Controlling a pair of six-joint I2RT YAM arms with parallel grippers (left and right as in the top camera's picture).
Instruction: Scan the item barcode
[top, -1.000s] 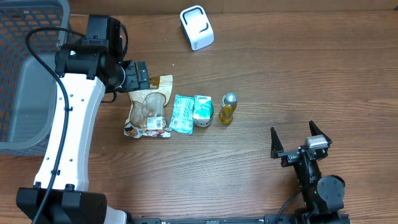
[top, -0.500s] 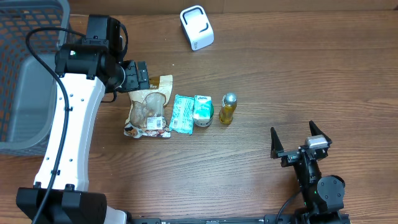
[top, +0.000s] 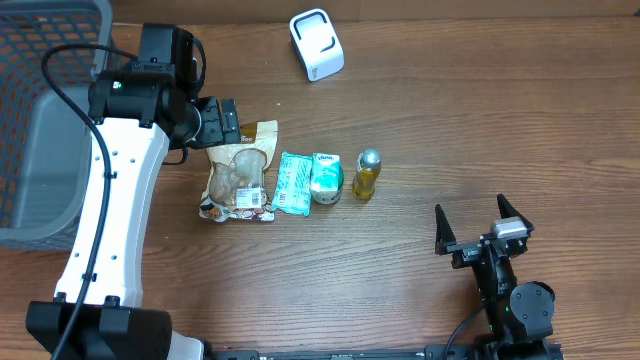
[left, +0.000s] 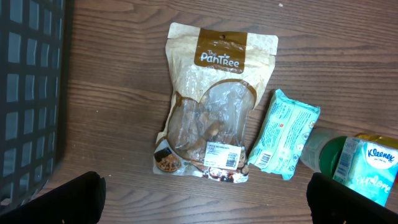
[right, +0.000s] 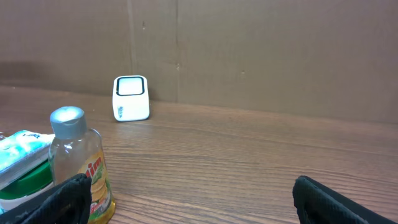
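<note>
Five items lie in a row mid-table: a tan PanTree snack pouch (top: 238, 175) (left: 214, 106) with a white barcode label (left: 222, 155) at its lower end, a teal tissue packet (top: 294, 183) (left: 284, 134), a Kleenex tissue packet on top of a green-lidded jar and a small yellow bottle (top: 367, 175) (right: 78, 165). The white scanner (top: 316, 44) (right: 130, 98) stands at the table's far edge. My left gripper (top: 222, 122) (left: 205, 199) hovers open over the pouch's top end, holding nothing. My right gripper (top: 475, 225) (right: 193, 199) rests open near the front right, well apart from the bottle.
A dark mesh basket (top: 40, 110) (left: 28, 93) takes up the left side, close beside the left arm. A brown cardboard wall (right: 249, 50) rises behind the scanner. Bare wood (top: 480, 120) stretches between the items and the right arm.
</note>
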